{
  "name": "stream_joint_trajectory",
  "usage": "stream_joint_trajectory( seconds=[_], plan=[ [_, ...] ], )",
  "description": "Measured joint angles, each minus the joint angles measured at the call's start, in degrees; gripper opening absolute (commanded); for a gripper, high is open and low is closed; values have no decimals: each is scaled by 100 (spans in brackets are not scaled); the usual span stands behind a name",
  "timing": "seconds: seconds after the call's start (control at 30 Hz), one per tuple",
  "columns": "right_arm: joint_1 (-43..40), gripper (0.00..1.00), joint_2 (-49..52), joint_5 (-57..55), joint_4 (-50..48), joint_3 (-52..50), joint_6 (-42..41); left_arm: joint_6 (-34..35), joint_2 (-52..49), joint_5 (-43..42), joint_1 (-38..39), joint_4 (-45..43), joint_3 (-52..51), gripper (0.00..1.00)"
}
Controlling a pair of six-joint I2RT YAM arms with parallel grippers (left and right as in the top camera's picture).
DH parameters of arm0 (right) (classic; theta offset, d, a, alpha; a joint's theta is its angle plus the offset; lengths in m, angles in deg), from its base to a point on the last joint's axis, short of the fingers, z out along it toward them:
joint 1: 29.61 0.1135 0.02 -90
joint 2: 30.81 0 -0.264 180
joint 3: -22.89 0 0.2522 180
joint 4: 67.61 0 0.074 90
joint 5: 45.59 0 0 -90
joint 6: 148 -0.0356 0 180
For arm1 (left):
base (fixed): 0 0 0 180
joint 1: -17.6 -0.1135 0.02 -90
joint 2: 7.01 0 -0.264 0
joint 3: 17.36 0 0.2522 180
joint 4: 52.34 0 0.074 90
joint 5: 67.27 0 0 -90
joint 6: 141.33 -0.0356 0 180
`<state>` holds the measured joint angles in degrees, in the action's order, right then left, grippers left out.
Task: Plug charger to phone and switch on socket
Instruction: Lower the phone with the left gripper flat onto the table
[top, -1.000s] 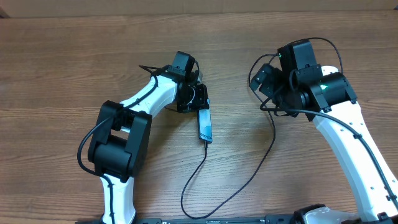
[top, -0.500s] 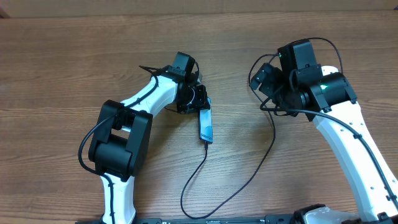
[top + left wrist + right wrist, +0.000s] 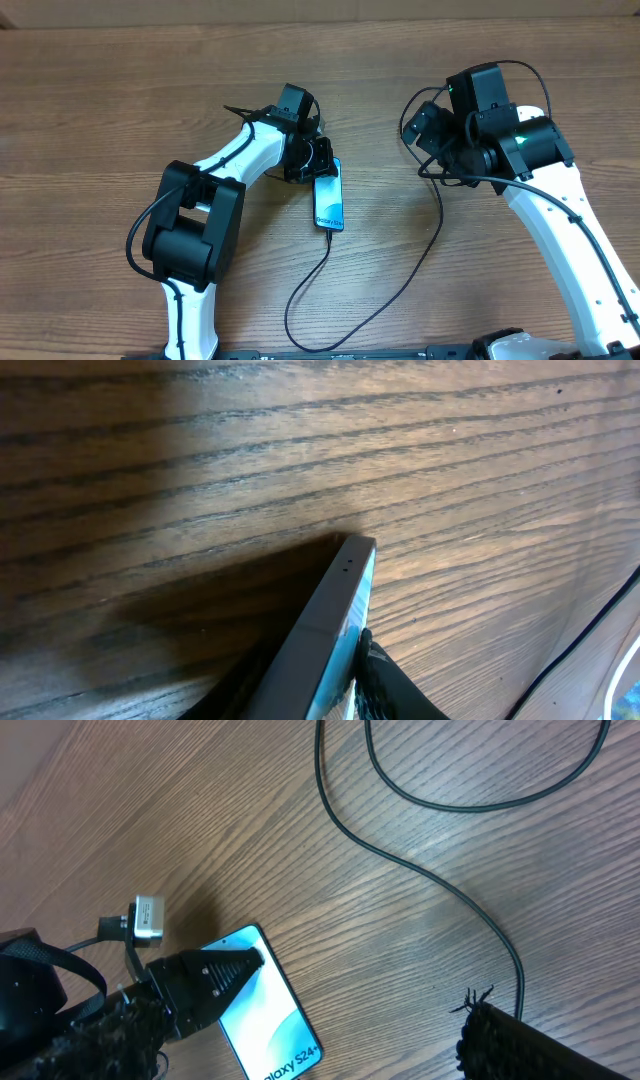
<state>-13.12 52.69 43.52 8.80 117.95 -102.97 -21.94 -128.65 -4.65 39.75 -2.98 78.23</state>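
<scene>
The phone (image 3: 329, 205) is a slim, dark-edged slab with a light blue screen reading "Galaxy S24+". It lies on the table (image 3: 100, 100) just below the left claw (image 3: 318, 165), its upper end touching that claw. From the left wrist it shows tilted, one long edge raised over its own shadow. The left claw's fingers (image 3: 205, 982) sit against its faces; whether they pinch it I cannot tell. Open wood lies left of and above the left claw. The phone's long axis runs from the left claw toward the table's near edge. The charger (image 3: 438, 222) leaves the phone's far end and loops well right of the left claw toward the right claw (image 3: 425, 125), whose jaws stand wide apart.
</scene>
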Motion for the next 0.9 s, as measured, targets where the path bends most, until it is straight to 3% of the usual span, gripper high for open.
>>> stream_joint_trajectory(
  seconds=[0.27,0.5,0.9],
  plan=[
    [0,96,0,0,0,0,-2,0,0,0,0,-2,0,31],
    [0,96,0,-2,0,0,-4,0,0,-66,0,-9,9,42],
    [0,96,0,0,0,0,-2,0,0,-105,0,-4,20,43]
  ],
)
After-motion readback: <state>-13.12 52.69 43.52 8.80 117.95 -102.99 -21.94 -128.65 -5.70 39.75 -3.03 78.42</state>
